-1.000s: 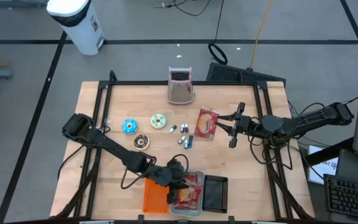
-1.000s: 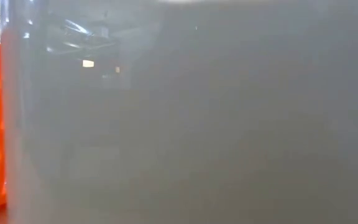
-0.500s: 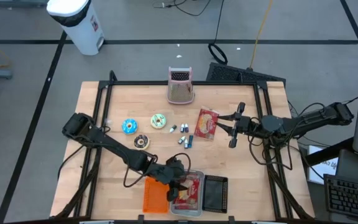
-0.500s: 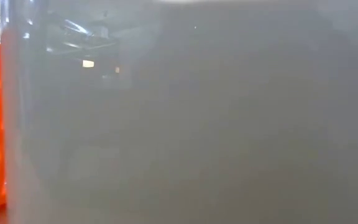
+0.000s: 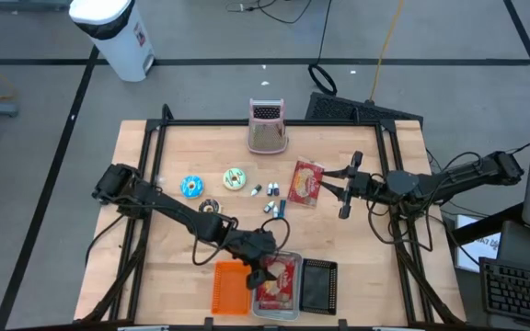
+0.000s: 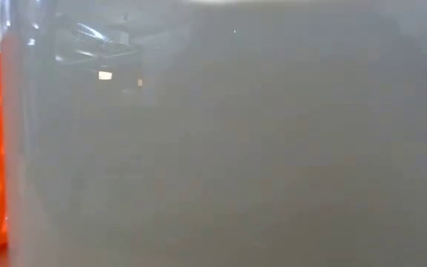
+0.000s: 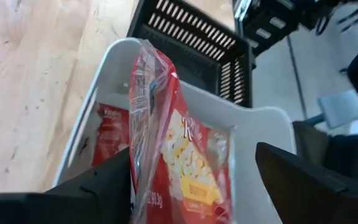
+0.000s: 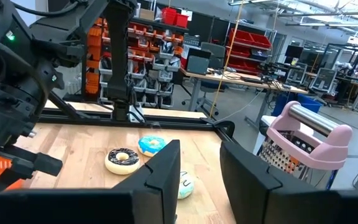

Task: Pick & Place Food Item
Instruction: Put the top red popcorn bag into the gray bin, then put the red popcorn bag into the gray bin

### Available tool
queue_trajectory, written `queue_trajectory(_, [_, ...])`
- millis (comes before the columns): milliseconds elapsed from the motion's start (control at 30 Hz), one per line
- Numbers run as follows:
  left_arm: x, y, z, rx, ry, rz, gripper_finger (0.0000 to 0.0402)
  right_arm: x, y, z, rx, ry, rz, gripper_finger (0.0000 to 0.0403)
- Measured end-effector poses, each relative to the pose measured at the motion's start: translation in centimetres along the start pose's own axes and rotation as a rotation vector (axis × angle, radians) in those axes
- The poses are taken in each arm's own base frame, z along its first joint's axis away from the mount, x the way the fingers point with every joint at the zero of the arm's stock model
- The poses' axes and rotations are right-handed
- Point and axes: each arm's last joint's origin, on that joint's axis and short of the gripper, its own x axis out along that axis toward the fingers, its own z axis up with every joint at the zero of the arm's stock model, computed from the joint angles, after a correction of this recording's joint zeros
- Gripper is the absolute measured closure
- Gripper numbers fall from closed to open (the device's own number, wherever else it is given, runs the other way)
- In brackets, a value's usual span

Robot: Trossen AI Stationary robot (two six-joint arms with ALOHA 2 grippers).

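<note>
Over white bin at worktop front: left tool, fingers spread; snack bag lying in bin, released; place step done; next, lift clear; right tool beside second bag, fingers parted, empty.

Three donuts, two red snack bags, three bins, about five small bottles, one grater.

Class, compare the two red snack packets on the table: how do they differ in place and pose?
The snack packet in the white bin lies beneath the open left gripper, while the snack packet on the table lies flat on bare wood in front of the right gripper, untouched. Both are red printed packets.
</note>
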Motion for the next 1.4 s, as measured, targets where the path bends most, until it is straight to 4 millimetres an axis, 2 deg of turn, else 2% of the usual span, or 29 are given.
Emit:
queue_trajectory(267, [-0.1, 1.1, -0.2, 0.084, 0.022, 0.119, 0.0087, 0.0, 0.0, -0.1, -0.023, 0.008, 0.001, 0.0294])
queue_trajectory(467, [-1.0, 0.6, 0.4, 0.156, -0.007, 0.152, 0.0087, 0.0, 0.0, -0.1, -0.025, 0.011, 0.002, 0.0293])
queue_trajectory(567, [-2.8, -0.1, 1.0, 0.211, -0.008, 0.211, 0.0087, 0.0, 0.0, -0.1, -0.026, 0.014, 0.002, 0.0293])
queue_trajectory(667, [-6.0, -0.7, 1.8, 0.236, -0.033, 0.289, 0.0087, 0.1, 0.1, -0.3, -0.032, 0.028, 0.001, 0.0293])
queue_trajectory(767, [-9.8, -1.5, 2.6, 0.278, -0.148, 0.349, 0.0087, 0.1, 0.1, -0.6, -0.027, 0.05, 0.002, 0.0293])
queue_trajectory(900, [-13.4, -2.0, 1.7, 0.388, -0.317, 0.442, 0.0087, 0.2, 0.1, -0.9, 0.024, 0.077, -0.036, 0.0293])
queue_trajectory(1000, [-14.5, -1.1, 0.1, 0.437, -0.4, 0.475, 0.0087, 0.2, -0.1, -1.4, 0.065, 0.128, -0.118, 0.0291])
queue_trajectory(1100, [-14.9, 0.6, -1.7, 0.471, -0.436, 0.459, 0.0087, 0.4, -0.7, -2.0, 0.088, 0.175, -0.181, 0.0289])
queue_trajectory(1300, [-15.7, 4.7, -4.1, 0.395, -0.537, 0.419, 0.0087, 1.7, -3.8, -3.4, 0.2, 0.353, -0.213, 0.0289])
queue_trajectory(1400, [-15.9, 6.5, -4.8, 0.359, -0.575, 0.414, 0.0087, 2.8, -5.7, -4.9, 0.241, 0.485, -0.223, 0.0289])
